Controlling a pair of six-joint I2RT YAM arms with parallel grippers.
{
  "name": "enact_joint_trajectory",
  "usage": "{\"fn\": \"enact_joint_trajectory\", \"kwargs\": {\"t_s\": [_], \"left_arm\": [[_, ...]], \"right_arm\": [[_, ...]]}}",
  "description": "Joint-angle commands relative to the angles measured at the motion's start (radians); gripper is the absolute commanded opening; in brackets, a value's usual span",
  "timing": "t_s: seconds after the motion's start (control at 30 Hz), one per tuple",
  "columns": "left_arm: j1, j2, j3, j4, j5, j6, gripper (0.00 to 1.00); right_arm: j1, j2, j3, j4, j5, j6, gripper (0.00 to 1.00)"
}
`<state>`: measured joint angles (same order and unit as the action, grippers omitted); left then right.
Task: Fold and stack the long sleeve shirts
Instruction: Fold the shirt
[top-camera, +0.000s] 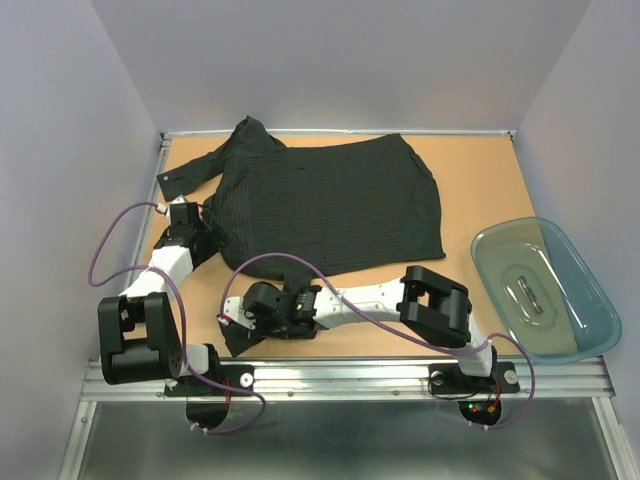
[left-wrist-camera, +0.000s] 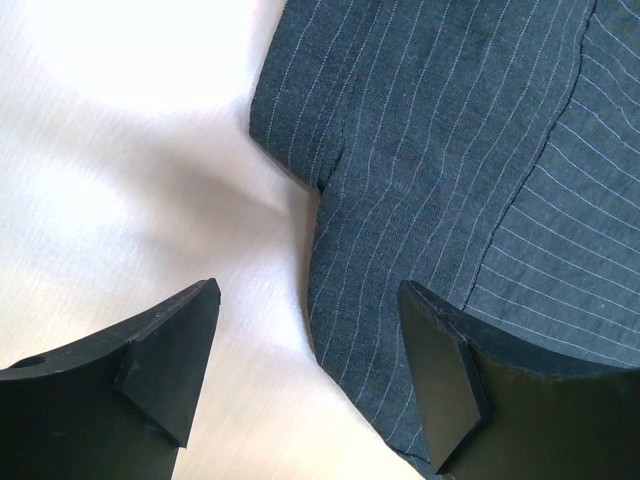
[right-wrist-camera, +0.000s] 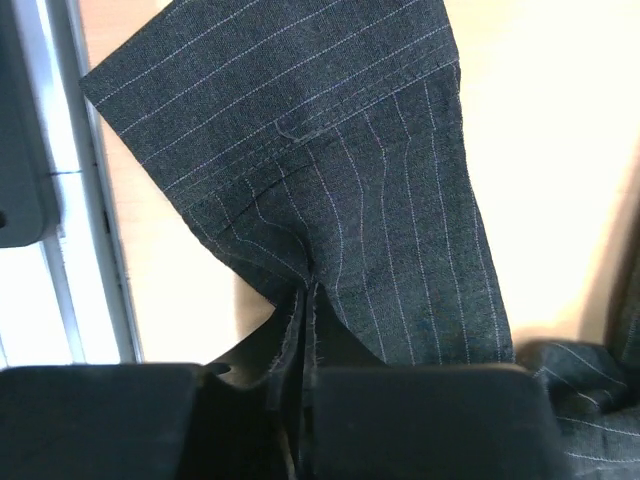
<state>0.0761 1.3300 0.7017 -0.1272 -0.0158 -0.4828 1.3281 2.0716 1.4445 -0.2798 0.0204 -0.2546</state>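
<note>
Top view: the long sleeve shirt (top-camera: 330, 205) lies spread on the table (top-camera: 470, 175), occupying the centre and upper left of the frame. Its long axis runs left to right, collar end at upper left, hem at right. One sleeve reaches the upper left edge. The other trails down toward lower centre.

My right claw (top-camera: 236, 316) is at that lower sleeve end. In the right wrist view the claw (right-wrist-camera: 300, 385) is closed, with the pinstriped cloth (right-wrist-camera: 330, 150) pinched in the slit between the fingers and the cuff fanning toward the top of the frame.

My left claw (top-camera: 184, 212) sits at the shirt's left edge. In the left wrist view it (left-wrist-camera: 300, 365) stands spread wide, holding nothing, the cloth edge (left-wrist-camera: 450, 150) between the fingers.

A translucent tub (top-camera: 484, 252) rests at right.
</note>
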Motion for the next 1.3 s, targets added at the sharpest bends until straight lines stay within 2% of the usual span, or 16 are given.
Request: {"fn": "enact_joint_trajectory", "kwargs": {"t_s": [0.0,0.23,0.5,0.9,1.03,1.07,1.27], "left_arm": [[0.008,-0.038,0.005,0.023,-0.007,0.01,0.84],[0.014,-0.046,0.005,0.024,-0.003,0.01,0.84],[0.019,-0.051,0.004,0.028,0.007,0.007,0.84],[0.024,-0.052,0.004,0.031,0.011,0.009,0.83],[0.022,-0.052,-0.001,0.029,0.01,0.012,0.84],[0.022,-0.052,0.001,0.031,0.011,0.012,0.83],[0.022,-0.038,0.001,0.029,0.01,0.012,0.83]], "right_arm": [[-0.004,-0.019,0.0,-0.013,0.062,-0.006,0.01],[-0.015,-0.229,0.126,-0.024,0.128,0.02,0.01],[-0.024,-0.461,0.188,-0.021,0.248,0.072,0.01],[-0.024,-0.597,0.283,0.001,0.154,0.184,0.01],[-0.024,-0.637,0.203,0.007,0.2,0.245,0.02],[-0.024,-0.656,0.141,0.007,0.208,0.252,0.03],[-0.024,-0.754,-0.122,0.008,0.208,0.483,0.04]]}}
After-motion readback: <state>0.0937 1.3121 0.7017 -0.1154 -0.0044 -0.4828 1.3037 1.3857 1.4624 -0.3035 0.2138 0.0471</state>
